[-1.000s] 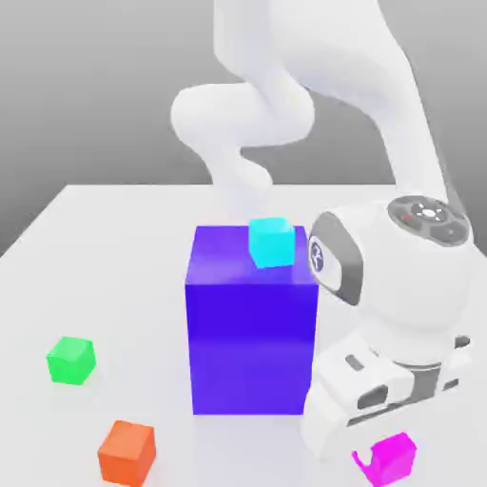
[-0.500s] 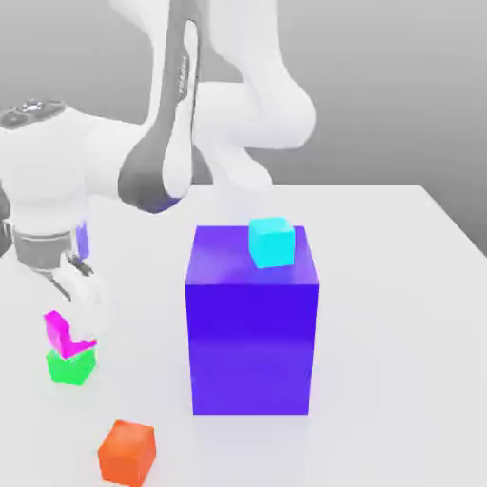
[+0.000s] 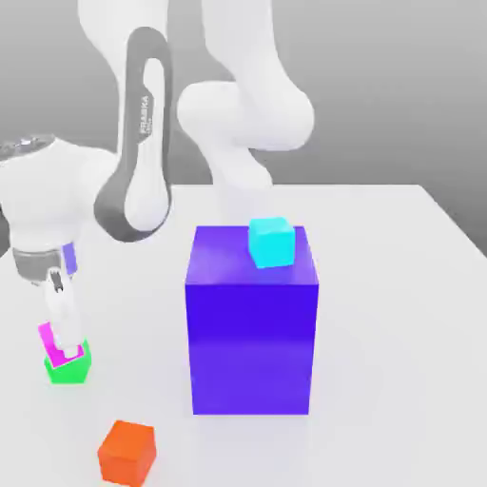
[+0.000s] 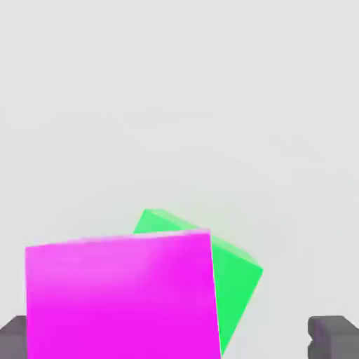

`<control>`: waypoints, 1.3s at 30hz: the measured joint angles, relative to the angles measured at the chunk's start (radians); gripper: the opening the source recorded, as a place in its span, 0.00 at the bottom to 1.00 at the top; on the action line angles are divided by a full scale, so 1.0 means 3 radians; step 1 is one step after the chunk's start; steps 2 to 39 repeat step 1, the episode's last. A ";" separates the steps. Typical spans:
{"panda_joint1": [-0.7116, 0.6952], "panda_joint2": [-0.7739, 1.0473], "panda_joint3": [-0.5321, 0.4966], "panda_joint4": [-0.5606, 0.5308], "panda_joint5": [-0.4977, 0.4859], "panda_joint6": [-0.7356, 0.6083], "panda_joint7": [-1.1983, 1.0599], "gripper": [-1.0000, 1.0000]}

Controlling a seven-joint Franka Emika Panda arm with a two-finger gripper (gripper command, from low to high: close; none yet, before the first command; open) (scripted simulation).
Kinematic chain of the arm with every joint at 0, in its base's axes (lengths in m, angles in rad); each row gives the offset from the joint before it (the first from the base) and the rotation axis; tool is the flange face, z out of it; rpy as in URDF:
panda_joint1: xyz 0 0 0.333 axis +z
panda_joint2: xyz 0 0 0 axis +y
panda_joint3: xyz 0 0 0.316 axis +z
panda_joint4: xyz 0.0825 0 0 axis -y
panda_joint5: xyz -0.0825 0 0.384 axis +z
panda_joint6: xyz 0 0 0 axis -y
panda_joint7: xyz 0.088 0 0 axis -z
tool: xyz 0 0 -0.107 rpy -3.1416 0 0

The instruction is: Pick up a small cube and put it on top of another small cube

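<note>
**Only one bit of readable text here**

The white robot arm [image 3: 143,143] has "FRANKA EMIKA" running vertically in small dark letters down a white strip framed by a grey band on its link, seen in the exterior view. That's all that's legible.

Tall blue block [image 3: 252,323] beside stacked cubes [image 3: 65,354].

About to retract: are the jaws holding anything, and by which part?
Nothing is held. The jaws stand open around the magenta cube, which sits on the green cube.
</note>
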 joint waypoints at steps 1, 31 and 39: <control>-0.0012 -0.0113 -0.0006 -0.0006 -0.0094 -0.0102 0.0068 1.00; -0.0012 -0.0113 -0.0006 -0.0006 -0.0094 -0.0102 0.0068 1.00; -0.0012 -0.0113 -0.0006 -0.0006 -0.0094 -0.0102 0.0068 1.00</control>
